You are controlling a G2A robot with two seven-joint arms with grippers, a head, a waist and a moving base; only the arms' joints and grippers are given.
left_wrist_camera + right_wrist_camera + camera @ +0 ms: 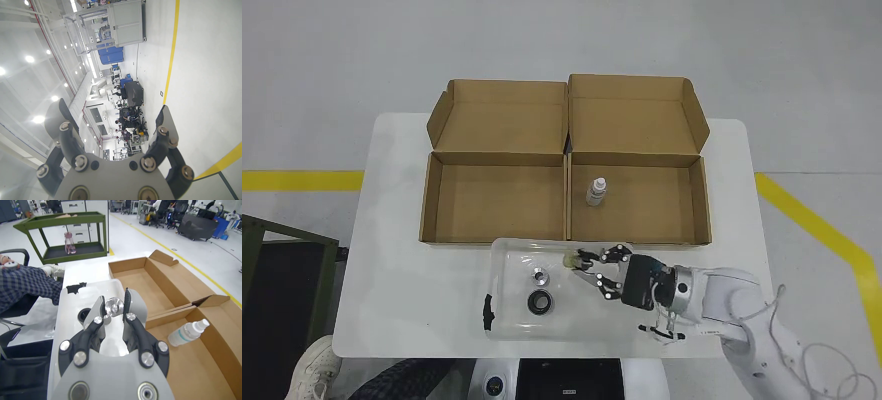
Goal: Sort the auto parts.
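Shiny round silver auto part [114, 308]

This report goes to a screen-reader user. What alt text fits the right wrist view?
The right gripper hangs over a clear bin, a shiny round metal part held between its fingertips and a black ring beside it. Next to the bin stand two open cardboard boxes, a white spray bottle lying in the nearer one.

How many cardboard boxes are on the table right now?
2. Both stand open, side by side beyond the bin: the left box, and the right box, which has a bottle in it.
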